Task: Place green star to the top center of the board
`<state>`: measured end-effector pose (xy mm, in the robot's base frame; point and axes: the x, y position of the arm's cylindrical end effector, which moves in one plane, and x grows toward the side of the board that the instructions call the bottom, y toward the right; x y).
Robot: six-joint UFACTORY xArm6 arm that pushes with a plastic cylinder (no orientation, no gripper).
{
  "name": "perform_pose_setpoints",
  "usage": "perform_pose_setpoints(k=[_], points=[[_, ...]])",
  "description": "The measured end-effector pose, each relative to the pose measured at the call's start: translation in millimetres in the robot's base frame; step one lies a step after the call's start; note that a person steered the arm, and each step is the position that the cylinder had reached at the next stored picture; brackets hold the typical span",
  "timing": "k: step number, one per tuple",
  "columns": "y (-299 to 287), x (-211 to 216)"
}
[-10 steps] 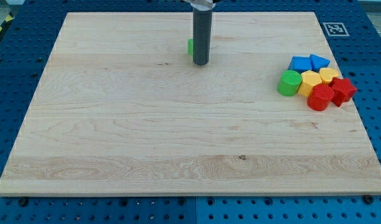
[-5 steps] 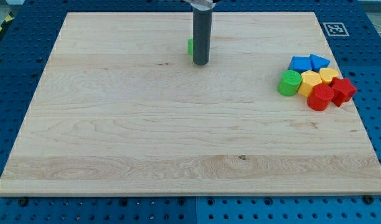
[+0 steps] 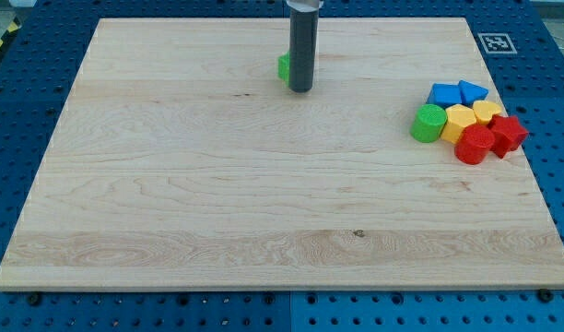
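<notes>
A green block (image 3: 284, 66) lies near the top centre of the wooden board (image 3: 171, 184). Only its left sliver shows; the dark rod hides the rest, so I cannot make out its shape. My tip (image 3: 300, 89) rests on the board right in front of it, at its lower right, touching or nearly touching it.
A cluster of blocks sits at the view's right: a green cylinder (image 3: 428, 122), two blue blocks (image 3: 445, 93) (image 3: 472, 90), two yellow blocks (image 3: 459, 121) (image 3: 487, 112), a red cylinder (image 3: 474, 145) and a red block (image 3: 508, 134). A marker tag (image 3: 493, 42) sits at the board's top right corner.
My rod has moved slightly to the right. A little more of the green block shows at its left.
</notes>
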<state>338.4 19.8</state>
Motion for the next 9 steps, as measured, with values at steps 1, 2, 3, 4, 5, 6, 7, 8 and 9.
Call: perform_pose_setpoints(k=[1,2,3,4,5,6,7,8,9], points=[[0,-8],[-2,-17],[-2,-22],[-2,-22],[-2,-21],[-4,-21],[-15,-21],[-18,-23],[-23,-28]])
